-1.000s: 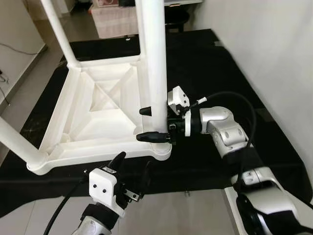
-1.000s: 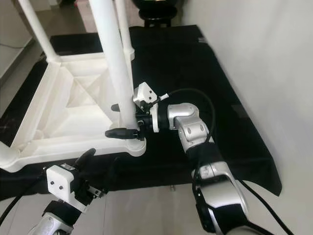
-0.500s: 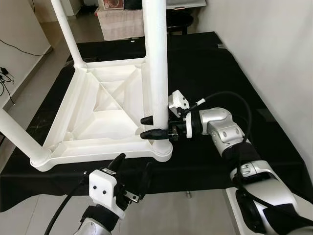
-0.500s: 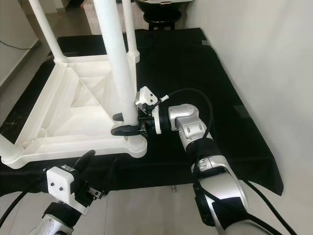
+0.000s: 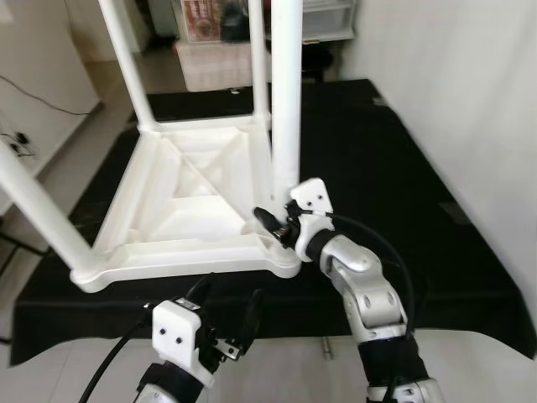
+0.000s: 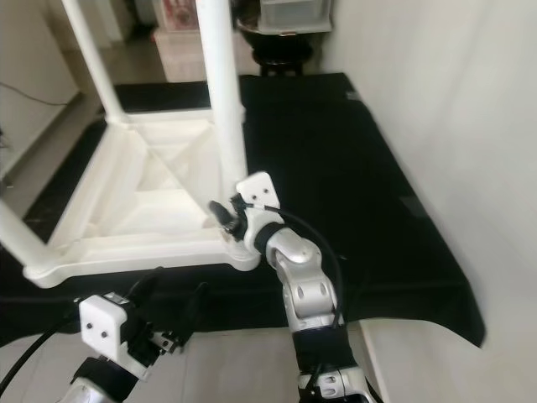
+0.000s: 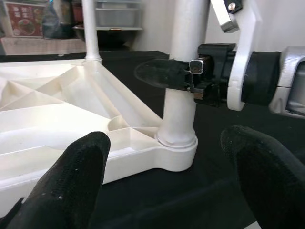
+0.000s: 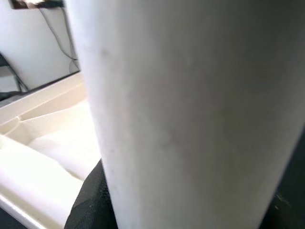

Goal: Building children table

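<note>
Left eye view: right claw (image 5: 270,220) clenched on table leg (image 5: 285,101); left claw (image 5: 228,304) released.

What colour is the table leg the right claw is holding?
Plain white table leg, clearest in the left wrist view.

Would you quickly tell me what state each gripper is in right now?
Left gripper: open, holding nothing, before the upturned white plastic table.
Right gripper: shut on the near white round table leg, low by its socket.
</note>
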Controlling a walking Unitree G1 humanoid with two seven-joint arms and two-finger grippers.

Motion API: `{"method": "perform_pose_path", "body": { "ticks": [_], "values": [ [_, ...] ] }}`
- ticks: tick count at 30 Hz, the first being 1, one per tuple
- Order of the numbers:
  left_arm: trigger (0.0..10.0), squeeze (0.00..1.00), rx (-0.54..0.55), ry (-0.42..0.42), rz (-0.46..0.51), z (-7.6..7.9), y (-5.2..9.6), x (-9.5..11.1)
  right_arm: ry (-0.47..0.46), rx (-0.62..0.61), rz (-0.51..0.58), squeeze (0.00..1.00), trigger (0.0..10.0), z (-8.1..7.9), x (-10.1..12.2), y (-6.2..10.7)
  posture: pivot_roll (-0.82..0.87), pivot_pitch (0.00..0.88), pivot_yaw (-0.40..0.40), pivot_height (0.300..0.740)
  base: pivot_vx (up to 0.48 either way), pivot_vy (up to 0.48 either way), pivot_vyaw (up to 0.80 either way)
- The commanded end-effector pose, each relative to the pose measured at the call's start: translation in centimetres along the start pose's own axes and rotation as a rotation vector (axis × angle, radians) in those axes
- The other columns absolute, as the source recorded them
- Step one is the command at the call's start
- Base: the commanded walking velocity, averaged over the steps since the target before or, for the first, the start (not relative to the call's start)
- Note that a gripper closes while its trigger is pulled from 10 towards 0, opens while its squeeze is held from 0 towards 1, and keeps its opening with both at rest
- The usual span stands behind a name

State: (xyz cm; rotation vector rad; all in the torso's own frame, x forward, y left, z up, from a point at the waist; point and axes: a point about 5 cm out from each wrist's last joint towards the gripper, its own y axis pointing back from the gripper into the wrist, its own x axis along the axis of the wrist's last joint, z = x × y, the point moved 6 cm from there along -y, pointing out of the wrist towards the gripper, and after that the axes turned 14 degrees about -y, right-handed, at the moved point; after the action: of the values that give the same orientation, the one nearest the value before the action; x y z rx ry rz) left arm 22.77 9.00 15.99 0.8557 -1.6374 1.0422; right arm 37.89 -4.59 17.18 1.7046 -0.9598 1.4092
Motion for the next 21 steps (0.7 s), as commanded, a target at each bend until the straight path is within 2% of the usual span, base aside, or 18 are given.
{"method": "perform_pose_path", "body": {
  "ticks": [1,5,6,8,9,10,11,12,14,16,18,19,20,21],
  "values": [
    [10.0,0.0,-0.005,0.002,-0.014,0.0,0.1,-0.3,-0.039,-0.035,-0.133,0.0,0.0,0.3,-3.5,-0.1,0.01,0.141,0.032,0.74,0.0,0.0,0.0],
    [10.0,0.0,0.006,-0.003,-0.013,-0.1,-0.1,-0.4,-0.036,0.004,-0.132,0.0,0.0,-0.7,-3.1,-0.8,0.0,0.136,0.026,0.74,0.0,0.0,0.0],
    [10.0,0.0,0.008,-0.003,-0.013,-0.1,-0.1,-0.4,-0.045,0.059,-0.153,0.0,10.0,-1.6,-3.2,-0.8,0.0,0.133,0.024,0.74,0.0,0.0,0.0],
    [10.0,0.0,0.008,-0.003,-0.012,0.0,-0.2,-0.4,-0.033,0.172,-0.175,0.01,10.0,-3.1,-2.9,-0.8,-0.01,0.13,0.028,0.74,0.0,0.0,0.0],
    [10.0,0.0,0.008,-0.003,-0.012,0.0,-0.2,-0.4,-0.033,0.172,-0.175,0.01,10.0,-3.1,-2.9,-0.8,-0.01,0.13,0.028,0.74,0.0,0.0,0.0],
    [10.0,0.0,0.004,0.001,-0.012,0.0,-0.2,-0.5,-0.025,0.306,-0.155,1.0,10.0,-4.5,-1.6,-0.9,-0.01,0.126,0.029,0.74,0.0,0.0,0.0],
    [10.0,0.0,0.004,0.001,-0.012,0.0,-0.2,-0.5,-0.025,0.306,-0.155,1.0,10.0,-4.5,-1.6,-0.9,-0.01,0.126,0.029,0.74,0.0,0.0,0.0],
    [10.0,0.0,0.001,0.003,-0.012,0.1,-0.2,-0.5,-0.032,0.368,-0.137,1.0,10.0,-5.1,-0.9,-0.8,-0.01,0.126,0.029,0.74,0.0,0.0,0.0],
    [10.0,0.0,-0.002,0.006,-0.012,0.1,-0.2,-0.5,-0.054,0.561,-0.084,1.0,10.0,-6.4,1.3,-0.3,-0.01,0.123,0.029,0.74,0.0,0.0,0.0],
    [10.0,0.0,-0.002,0.006,-0.012,0.1,-0.2,-0.5,-0.054,0.561,-0.084,1.0,10.0,-6.4,1.3,-0.3,-0.01,0.123,0.029,0.74,0.0,0.0,0.0],
    [10.0,0.0,-0.002,0.006,-0.012,0.2,-0.2,-0.5,-0.037,0.716,-0.078,1.0,10.0,-6.9,2.3,0.5,0.0,0.123,0.028,0.74,0.0,0.0,0.0],
    [10.0,0.0,-0.002,0.006,-0.012,0.2,-0.2,-0.5,-0.037,0.716,-0.078,1.0,10.0,-6.9,2.3,0.5,0.0,0.123,0.028,0.74,0.0,0.0,0.0],
    [10.0,0.0,0.0,0.005,-0.013,0.2,-0.2,-0.5,0.066,0.838,-0.127,0.0,10.0,-6.6,2.0,0.9,0.0,0.122,0.03,0.74,0.0,0.0,0.0],
    [10.0,0.0,0.001,0.005,-0.013,0.2,-0.1,-0.5,0.095,0.871,-0.148,0.0,10.0,-6.4,1.9,0.9,0.0,0.122,0.03,0.74,0.0,0.0,0.0]
  ]
}}
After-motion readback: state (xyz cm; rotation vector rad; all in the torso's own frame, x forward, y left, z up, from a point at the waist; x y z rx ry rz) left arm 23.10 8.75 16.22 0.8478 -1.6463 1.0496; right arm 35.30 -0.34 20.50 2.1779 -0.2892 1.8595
